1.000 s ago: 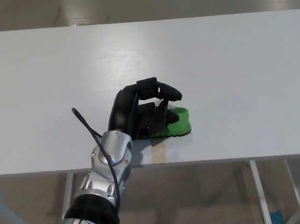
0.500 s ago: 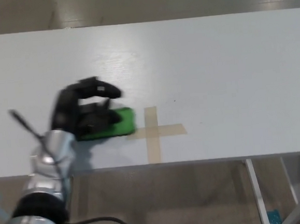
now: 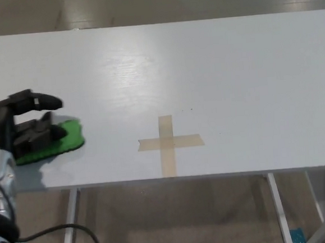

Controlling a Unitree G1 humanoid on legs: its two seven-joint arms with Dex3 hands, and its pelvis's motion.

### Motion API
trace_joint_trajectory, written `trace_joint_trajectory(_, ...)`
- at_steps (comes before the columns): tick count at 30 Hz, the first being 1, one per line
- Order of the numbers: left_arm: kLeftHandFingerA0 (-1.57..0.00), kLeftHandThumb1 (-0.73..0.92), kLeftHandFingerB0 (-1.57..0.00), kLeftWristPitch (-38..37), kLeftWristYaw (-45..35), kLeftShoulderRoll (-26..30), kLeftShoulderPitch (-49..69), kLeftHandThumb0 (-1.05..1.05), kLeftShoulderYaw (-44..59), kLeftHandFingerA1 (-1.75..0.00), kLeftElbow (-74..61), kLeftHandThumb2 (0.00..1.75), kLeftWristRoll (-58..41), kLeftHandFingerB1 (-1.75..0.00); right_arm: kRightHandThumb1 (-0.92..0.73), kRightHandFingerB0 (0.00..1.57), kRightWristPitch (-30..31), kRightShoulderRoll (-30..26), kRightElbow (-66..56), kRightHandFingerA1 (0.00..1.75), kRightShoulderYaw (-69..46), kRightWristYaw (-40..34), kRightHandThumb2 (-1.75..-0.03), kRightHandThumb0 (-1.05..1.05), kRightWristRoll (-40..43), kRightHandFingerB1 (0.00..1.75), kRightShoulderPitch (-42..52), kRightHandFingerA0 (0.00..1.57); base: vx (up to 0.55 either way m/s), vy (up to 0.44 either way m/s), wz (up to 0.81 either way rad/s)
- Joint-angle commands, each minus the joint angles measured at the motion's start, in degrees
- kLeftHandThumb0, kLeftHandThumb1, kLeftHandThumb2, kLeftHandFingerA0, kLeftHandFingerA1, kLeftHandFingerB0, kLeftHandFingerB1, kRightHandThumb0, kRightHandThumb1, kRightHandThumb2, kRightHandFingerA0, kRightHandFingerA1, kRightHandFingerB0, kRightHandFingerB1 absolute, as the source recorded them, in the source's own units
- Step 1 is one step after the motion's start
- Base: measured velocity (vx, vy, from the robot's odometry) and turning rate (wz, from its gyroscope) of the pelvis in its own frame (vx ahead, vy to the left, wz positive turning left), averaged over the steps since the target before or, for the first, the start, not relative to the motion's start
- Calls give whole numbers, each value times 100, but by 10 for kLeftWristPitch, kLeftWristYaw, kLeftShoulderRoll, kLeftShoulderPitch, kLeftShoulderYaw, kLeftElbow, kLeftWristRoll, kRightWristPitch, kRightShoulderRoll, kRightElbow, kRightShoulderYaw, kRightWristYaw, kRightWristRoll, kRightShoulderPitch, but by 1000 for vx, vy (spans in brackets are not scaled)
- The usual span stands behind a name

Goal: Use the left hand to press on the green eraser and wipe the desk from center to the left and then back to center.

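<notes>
In the head view, the green eraser (image 3: 56, 142) lies flat near the white desk's (image 3: 231, 65) left edge, its long side running left to right. The left hand (image 3: 22, 128) presses on it, fingers (image 3: 36, 101) curled over. A tape cross (image 3: 168, 143) sits well apart.

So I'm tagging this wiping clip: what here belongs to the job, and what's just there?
Part of the job:
- green eraser, near the desk's left edge
- left hand, pressing on the eraser
- white desk, the surface being wiped
- tape cross, at the centre

Just there:
- black cable on the robot's arm
</notes>
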Motion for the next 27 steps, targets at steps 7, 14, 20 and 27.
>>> trace_joint_trajectory(7, -106, 82, -88, 27, -21, 21, 20, -4, 28, -76, 46, 68, -12, -97, -74, 66, 12, 1, 7, 55, -3, 1, -62, -40, 3, 44, 5, 65, 0, 0, 0)
trace_joint_trajectory(14, -107, 77, -93, 1, -15, 12, 27, -7, 2, -78, 43, 74, 18, -98, -74, 66, 23, 1, 3, 56, -2, 2, -62, -40, 2, 44, 5, 65, 0, 0, 0)
trace_joint_trajectory(20, -108, 71, -96, 6, 4, -22, 17, -11, -24, -81, 29, 80, 23, -97, -74, 65, 24, -2, 1, 55, 0, 2, -62, -40, -1, 44, 6, 65, 0, 0, 0)
trace_joint_trajectory(27, -107, 72, -93, 9, 2, -85, 2, -10, -46, -84, -3, 82, 17, -105, -74, 65, 24, 0, -4, 55, 1, 6, -62, -40, 2, 44, 7, 65, 0, 0, 0)
